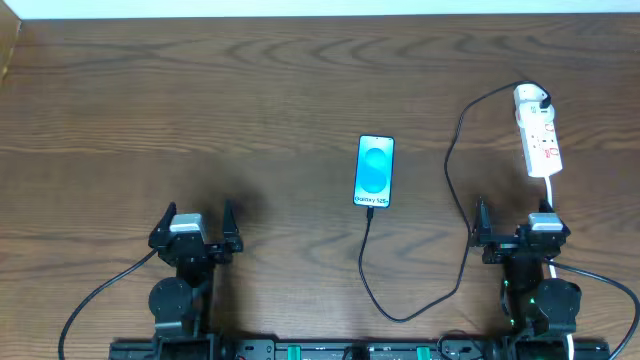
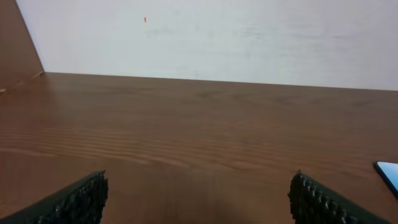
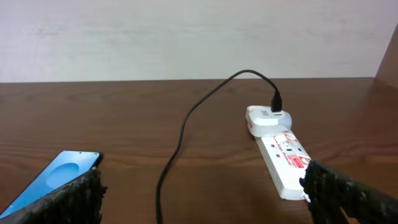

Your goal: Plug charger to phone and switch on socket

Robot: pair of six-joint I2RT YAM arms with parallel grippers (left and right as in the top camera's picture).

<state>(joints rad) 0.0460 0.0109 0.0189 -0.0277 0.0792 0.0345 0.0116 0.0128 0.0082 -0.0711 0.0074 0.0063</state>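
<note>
Altogether: one phone (image 1: 375, 171), one charger (image 1: 447, 160), one socket (image 1: 540, 135); left pincer (image 1: 198, 211), right pincer (image 1: 511, 209) both released.

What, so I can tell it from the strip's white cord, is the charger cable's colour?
Black. The charger shows best in the overhead view, against the brown table.

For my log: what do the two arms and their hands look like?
The left arm and right arm are black, with round joints and a light-grey block at the wrist. The left hand and right hand each have two black, ridged fingers. A thin black cable trails from each arm.
</note>
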